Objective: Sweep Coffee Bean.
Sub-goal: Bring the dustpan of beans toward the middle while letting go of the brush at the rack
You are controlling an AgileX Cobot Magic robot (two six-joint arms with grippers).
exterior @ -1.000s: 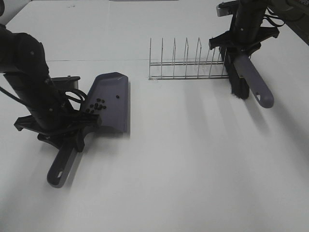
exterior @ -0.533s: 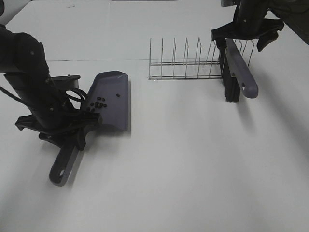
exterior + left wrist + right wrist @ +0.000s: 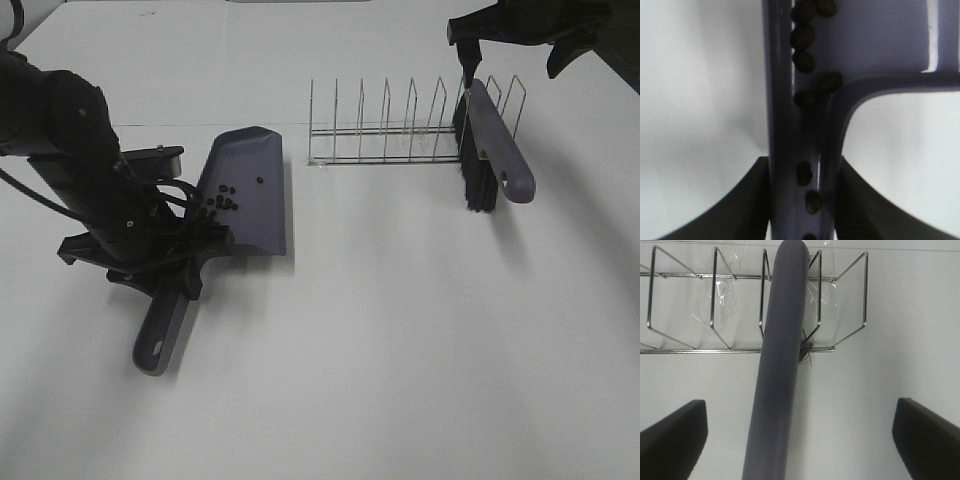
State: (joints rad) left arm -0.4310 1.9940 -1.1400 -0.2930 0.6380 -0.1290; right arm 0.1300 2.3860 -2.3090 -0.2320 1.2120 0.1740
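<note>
The grey-purple dustpan [image 3: 250, 185] is held slightly above the white table, left of centre, with several coffee beans [image 3: 220, 200] in its pan near the handle end. My left gripper [image 3: 168, 268] is shut on the dustpan's handle [image 3: 160, 335]. The left wrist view shows the handle [image 3: 790, 150] clamped between both fingers [image 3: 747, 205], with beans [image 3: 803, 36] along it. The brush [image 3: 492, 140] leans in the wire rack [image 3: 385, 135], bristles [image 3: 478, 188] down on the table. My right gripper [image 3: 510, 40] is open and empty above it. The right wrist view shows the brush handle [image 3: 777, 365] between the wide-apart fingers [image 3: 670, 440].
The wire rack [image 3: 715, 305] has several upright dividers and stands at the back right of the table. The table's back edge runs just behind it.
My right gripper let go of the brush and drew back and up; the brush now rests in the rack. My left arm moved the dustpan to the right and a little farther back.
</note>
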